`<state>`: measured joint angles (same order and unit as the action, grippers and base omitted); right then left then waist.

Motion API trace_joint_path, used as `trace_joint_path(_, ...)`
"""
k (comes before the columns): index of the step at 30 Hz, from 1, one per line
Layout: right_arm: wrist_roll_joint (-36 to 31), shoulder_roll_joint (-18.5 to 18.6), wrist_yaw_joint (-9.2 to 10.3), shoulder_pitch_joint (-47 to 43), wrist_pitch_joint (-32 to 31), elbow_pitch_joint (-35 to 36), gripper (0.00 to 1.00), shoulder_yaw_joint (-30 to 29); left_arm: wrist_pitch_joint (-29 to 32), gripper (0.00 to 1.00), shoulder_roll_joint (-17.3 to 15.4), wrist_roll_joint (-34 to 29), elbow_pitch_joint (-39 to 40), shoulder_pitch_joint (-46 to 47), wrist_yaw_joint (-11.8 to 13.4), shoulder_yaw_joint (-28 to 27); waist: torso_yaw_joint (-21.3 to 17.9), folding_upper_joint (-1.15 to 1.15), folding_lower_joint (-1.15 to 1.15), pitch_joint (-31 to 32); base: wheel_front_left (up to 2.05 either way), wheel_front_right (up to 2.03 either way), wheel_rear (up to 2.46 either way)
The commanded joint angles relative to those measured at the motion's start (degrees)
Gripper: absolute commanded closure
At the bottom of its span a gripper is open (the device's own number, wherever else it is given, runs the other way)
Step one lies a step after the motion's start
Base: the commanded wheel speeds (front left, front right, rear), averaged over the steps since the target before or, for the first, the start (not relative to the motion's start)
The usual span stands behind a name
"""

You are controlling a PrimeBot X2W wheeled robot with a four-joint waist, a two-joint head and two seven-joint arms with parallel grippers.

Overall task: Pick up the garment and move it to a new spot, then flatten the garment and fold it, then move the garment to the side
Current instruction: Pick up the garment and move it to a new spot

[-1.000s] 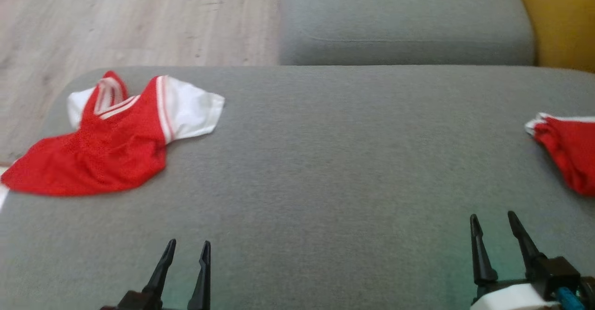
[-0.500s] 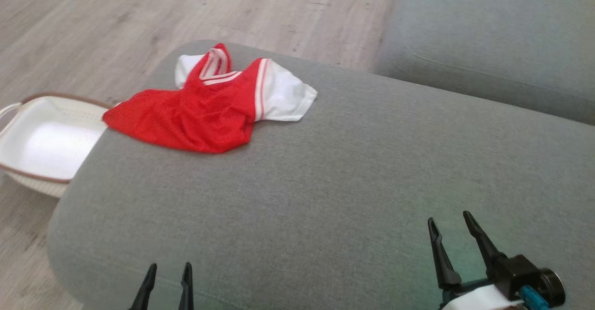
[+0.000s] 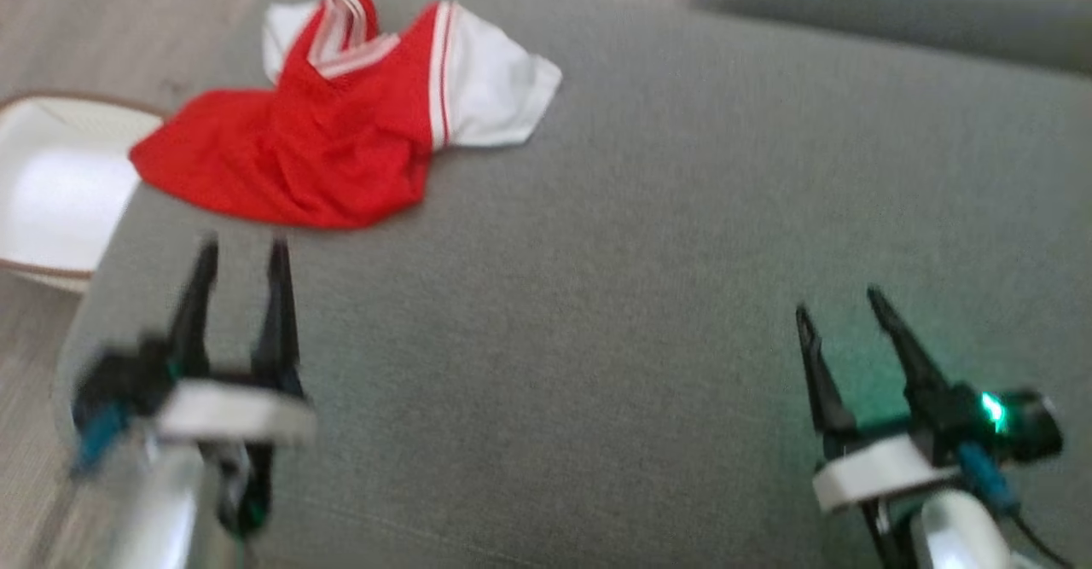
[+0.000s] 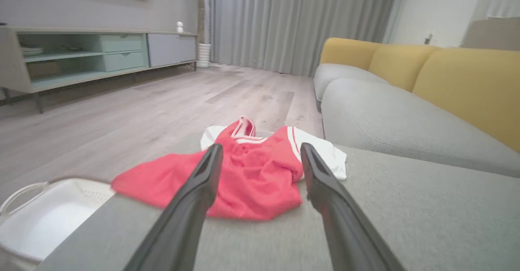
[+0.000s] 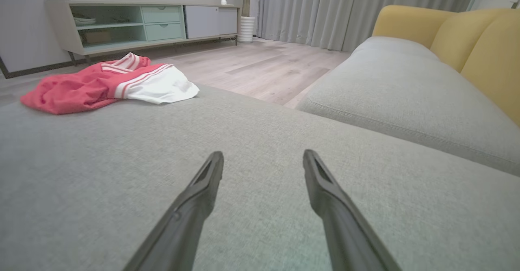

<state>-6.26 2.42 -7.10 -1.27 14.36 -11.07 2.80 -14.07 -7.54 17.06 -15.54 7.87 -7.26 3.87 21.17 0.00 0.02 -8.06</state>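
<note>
A red garment (image 3: 316,142) with white sleeves and a striped neckline lies crumpled at the far left corner of the grey cushion (image 3: 648,236). My left gripper (image 3: 243,249) hovers open just short of its near hem, empty. In the left wrist view the garment (image 4: 252,177) sits straight ahead between the two fingers (image 4: 195,198). My right gripper (image 3: 840,300) is open and empty over bare cushion at the lower right, far from the garment (image 5: 97,86), which lies to its upper left.
A white basket (image 3: 51,185) with a brown rim stands on the wooden floor (image 4: 122,112) beside the cushion's left end. A second grey seat (image 5: 398,92) with yellow backrests (image 4: 459,80) lies beyond. A TV cabinet (image 5: 134,23) lines the far wall.
The head camera has swung left and down, so the whole picture shifted. My left arm has risen into view and reached toward the garment. The garment itself lies as before.
</note>
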Motion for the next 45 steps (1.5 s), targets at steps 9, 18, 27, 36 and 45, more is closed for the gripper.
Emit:
trace_joint_path(9,-6.75,0.67,-0.39,9.28,0.63,5.58,0.0,-1.28,10.0,0.0,-13.49,15.75,-12.62,28.88,-0.22,6.18,-5.84,0.0,-0.02,-20.1,0.0,0.0,0.0)
trace_joint_path(18,-8.06,2.55,-0.39,11.67,-0.9,9.96,0.0,-0.75,17.04,0.0,-13.79,18.07,-39.57,47.82,-0.1,9.36,-7.91,0.0,-0.02,-25.36,0.0,0.0,0.0)
trace_joint_path(27,-6.85,1.94,-0.39,11.22,-0.89,10.04,0.0,-0.89,21.92,1.0,-13.11,18.97,-46.69,50.72,-0.21,14.38,-9.25,0.0,-0.02,-22.52,0.0,0.0,0.0)
trace_joint_path(36,-3.69,0.8,-0.39,9.12,0.38,5.25,0.0,-0.5,17.72,1.0,-16.13,21.7,-33.02,52.17,-0.22,21.64,-10.62,0.0,-0.02,-12.84,0.0,0.0,0.0)
trace_joint_path(45,2.1,0.48,-0.39,6.26,0.61,3.12,0.0,0.79,26.93,1.0,-19.48,34.1,-3.92,44.94,-0.22,29.81,-14.78,0.0,-0.02,-3.88,0.0,0.0,0.0)
